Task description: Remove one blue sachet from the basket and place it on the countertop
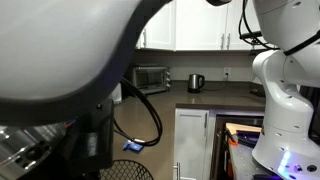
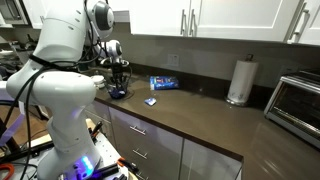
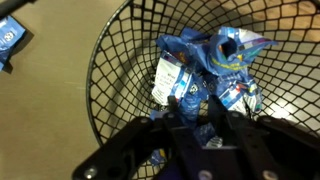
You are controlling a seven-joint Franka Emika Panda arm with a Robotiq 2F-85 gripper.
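Note:
The basket [image 3: 105,70] is round, of black wire mesh, and stands on the countertop [image 2: 200,115] near its end [image 2: 118,93]. Several crinkly blue sachets [image 3: 225,50] with white patches lie heaped inside it. My gripper [image 3: 198,112] reaches down into the basket, and its two dark fingers are partly open above the heap. In an exterior view the gripper [image 2: 118,80] hangs straight over the basket. Another small blue sachet [image 2: 151,101] lies on the countertop beside the basket.
A flat blue box [image 2: 164,83] lies to the right of the basket; a blue printed item [image 3: 8,38] shows at the wrist view's edge. A paper towel roll [image 2: 238,82] and toaster oven [image 2: 296,100] stand further along. The robot's body blocks much of an exterior view [image 1: 60,60].

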